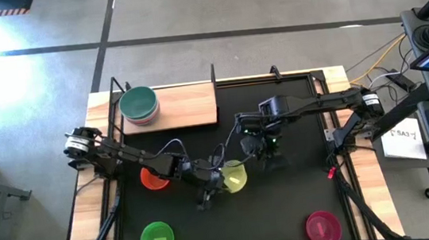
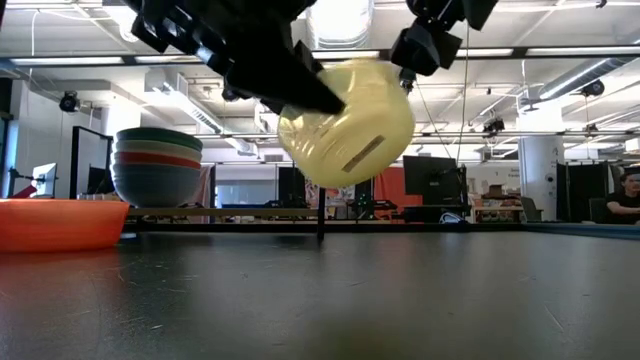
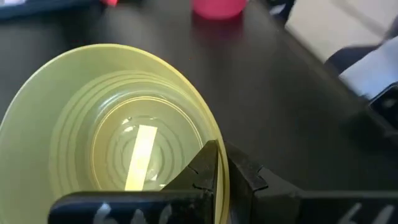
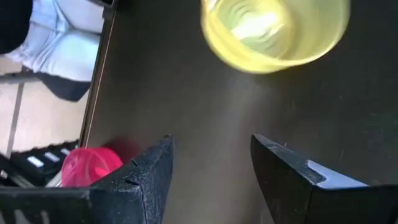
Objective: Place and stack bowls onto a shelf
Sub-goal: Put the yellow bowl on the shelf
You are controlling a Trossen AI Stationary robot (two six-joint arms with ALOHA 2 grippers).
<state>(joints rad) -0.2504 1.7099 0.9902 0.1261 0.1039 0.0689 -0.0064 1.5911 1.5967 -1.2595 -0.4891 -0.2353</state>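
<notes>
My left gripper [image 1: 215, 181] is shut on the yellow-green bowl [image 1: 235, 176] over the middle of the black mat; in the low view this bowl [image 2: 350, 120] hangs tilted above the mat. My right gripper [image 1: 265, 148] is open and stands just right of and beyond the bowl, touching nothing. The larger bowls sit nested, teal on top [image 1: 139, 104], on the left end of the wooden shelf [image 1: 185, 107]. The orange bowl [image 1: 154, 177], green bowl [image 1: 157, 238] and magenta bowl [image 1: 322, 227] rest on the mat. My left gripper [image 3: 221, 155] pinches the yellow-green bowl's rim [image 3: 214, 134], one finger inside the bowl and one outside its wall. It comes slanting from above and from the table's left. The bowl is lifted clear of the mat and tipped on its side.
The shelf's middle and right part [image 1: 193, 105] is bare wood, with thin black uprights [image 1: 213, 74] at its far edge. Cables and a keyboard lie off the table's right side. A person sits beyond the table edge in the right wrist view [image 4: 62, 43].
</notes>
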